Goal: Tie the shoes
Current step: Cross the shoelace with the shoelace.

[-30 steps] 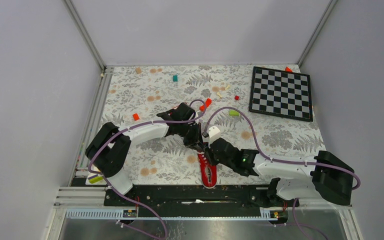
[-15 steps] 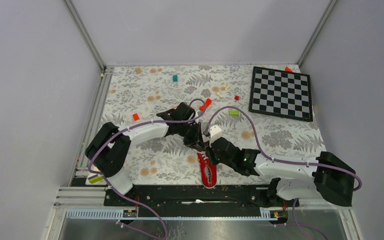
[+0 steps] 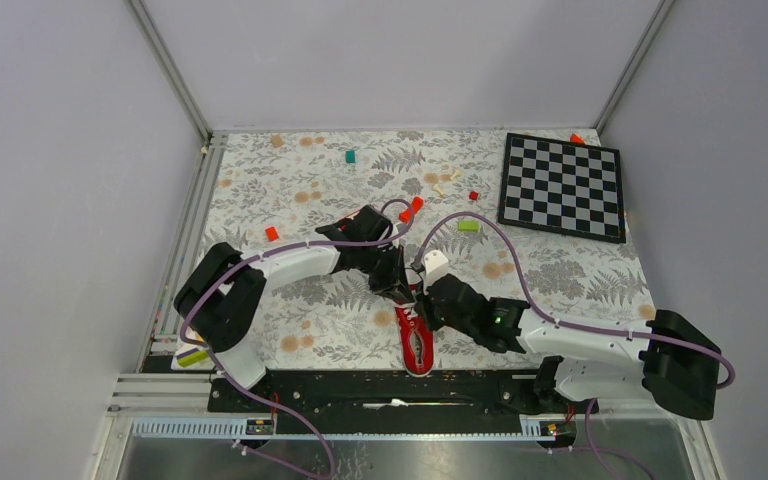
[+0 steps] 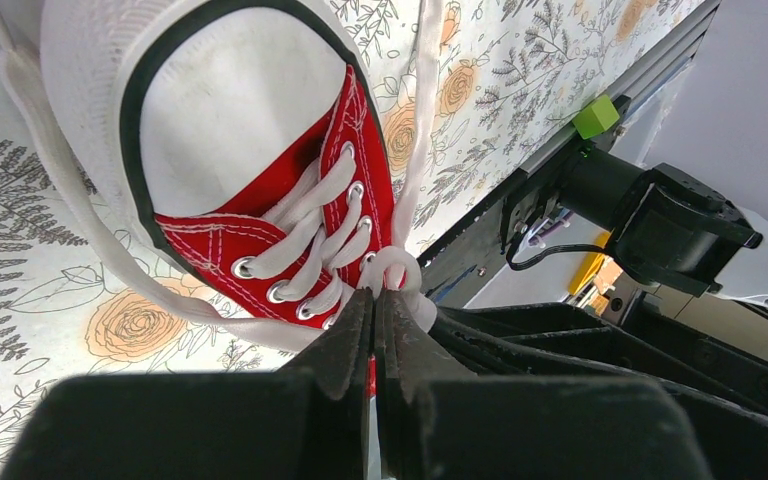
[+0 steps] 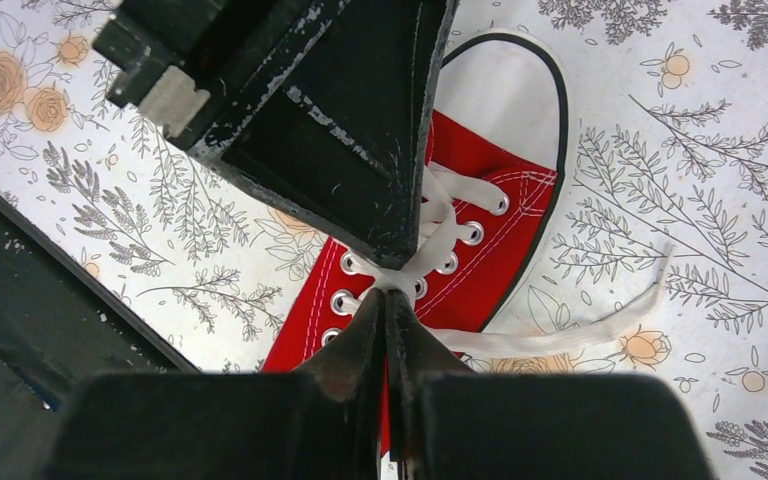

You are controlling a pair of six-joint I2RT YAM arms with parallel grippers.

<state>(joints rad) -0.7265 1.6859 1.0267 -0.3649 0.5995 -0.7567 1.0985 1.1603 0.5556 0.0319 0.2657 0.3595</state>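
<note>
The floral-patterned table point(image 3: 260, 290) carries the red sneaker point(image 3: 418, 347), a chessboard point(image 3: 562, 186) and scattered small blocks point(image 3: 271, 233).

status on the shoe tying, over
Left claw shut on laces. Right claw shut on laces, tip to tip with left. Sneaker flat, no bow yet. Nothing in the way.

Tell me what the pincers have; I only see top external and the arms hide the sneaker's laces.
Observer: Left wrist view shows the left pincer shut on a loop of white lace at the red sneaker's top eyelets.
Operator: Right one?
Observer: Right wrist view shows the right pincer shut on the same lace where it crosses over the tongue.
Operator: Loose ends?
Observer: One loose lace end lies flat on the floral tablecloth beside the sneaker.
</note>
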